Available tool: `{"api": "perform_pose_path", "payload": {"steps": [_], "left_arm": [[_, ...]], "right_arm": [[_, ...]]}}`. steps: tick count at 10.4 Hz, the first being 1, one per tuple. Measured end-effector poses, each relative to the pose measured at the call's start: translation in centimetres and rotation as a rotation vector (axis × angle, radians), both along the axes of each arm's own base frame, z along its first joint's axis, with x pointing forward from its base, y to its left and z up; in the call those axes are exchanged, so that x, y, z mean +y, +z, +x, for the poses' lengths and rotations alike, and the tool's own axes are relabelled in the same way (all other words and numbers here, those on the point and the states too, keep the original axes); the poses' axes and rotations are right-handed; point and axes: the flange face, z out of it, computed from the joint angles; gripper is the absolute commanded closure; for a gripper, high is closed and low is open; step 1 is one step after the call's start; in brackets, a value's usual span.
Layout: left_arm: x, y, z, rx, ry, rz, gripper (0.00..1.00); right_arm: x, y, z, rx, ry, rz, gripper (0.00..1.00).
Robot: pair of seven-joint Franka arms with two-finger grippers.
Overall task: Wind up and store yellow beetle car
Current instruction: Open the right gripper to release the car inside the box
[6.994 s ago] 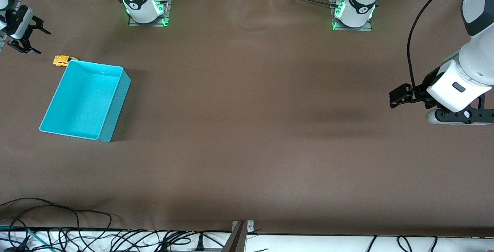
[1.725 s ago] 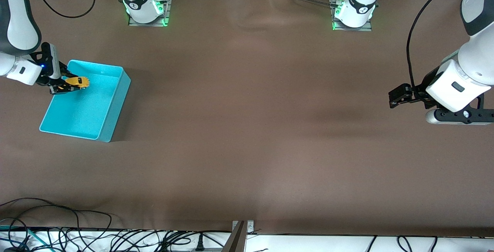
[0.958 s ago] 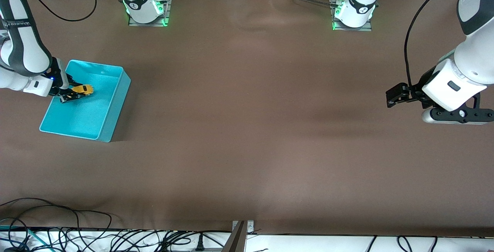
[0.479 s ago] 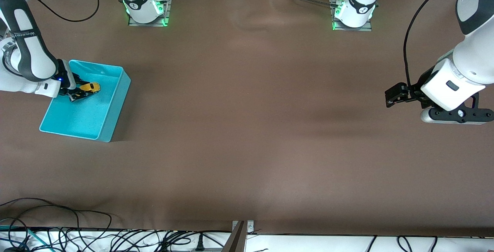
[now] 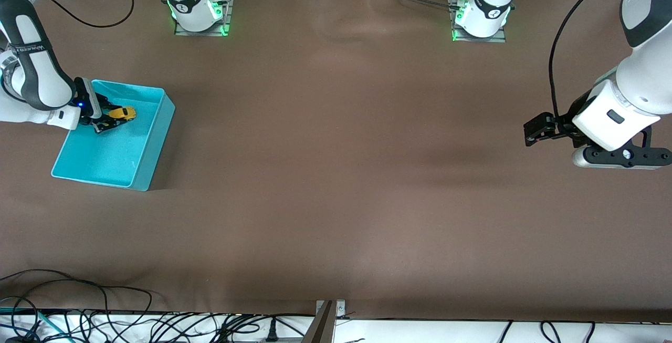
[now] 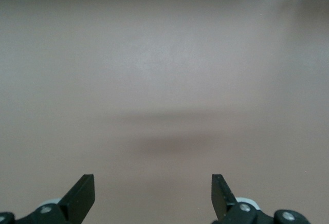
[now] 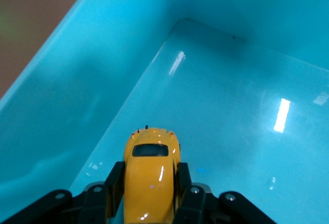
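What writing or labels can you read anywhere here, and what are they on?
Right arm's dark band: white lettering, too small to read.
Round marks on both arm bases: too small to read.
Yellow beetle car, cyan bin, both grippers: no text visible.

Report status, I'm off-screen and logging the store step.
Right gripper shut on yellow beetle car, inside cyan bin. Left gripper open, waiting over bare table. Nothing obstructing.

Place: robotics lab, test bench
Table (image 5: 336,175): wide, brown mat cover
Arms: 2 white Franka arms, bases (image 5: 197,9) bolted on plates w/ green LEDs
Near edge: loose black cables (image 5: 79,301), power strip
Far edge: aluminium framing
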Motion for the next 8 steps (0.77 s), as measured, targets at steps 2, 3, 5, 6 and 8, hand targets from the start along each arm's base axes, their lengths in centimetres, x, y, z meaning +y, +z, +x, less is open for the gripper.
{"api": "perform_pose_path", "payload": {"steps": [2, 3, 5, 6, 8], "left_arm": [[0.0, 0.0, 0.0, 0.000, 0.000, 0.000, 0.00], [0.0, 0.0, 0.0, 0.000, 0.000, 0.000, 0.00], [0.0, 0.0, 0.0, 0.000, 0.000, 0.000, 0.00], [0.0, 0.0, 0.0, 0.000, 0.000, 0.000, 0.00], [0.0, 0.0, 0.0, 0.000, -0.001, 0.000, 0.00]], "right_arm": [[-0.1, -0.1, -0.1, 0.013, -0.030, -0.009, 0.00], [-0.2, 0.2, 0.2, 0.020, -0.055, -0.018, 0.00], [-0.1, 3.1, 2.3, 0.015, -0.077, -0.030, 0.00], [0.8, 5.6, 4.1, 0.005, -0.076, -0.034, 0.00], [3.2, 10.1, 7.2, -0.013, -0.070, -0.048, 0.00]]}}
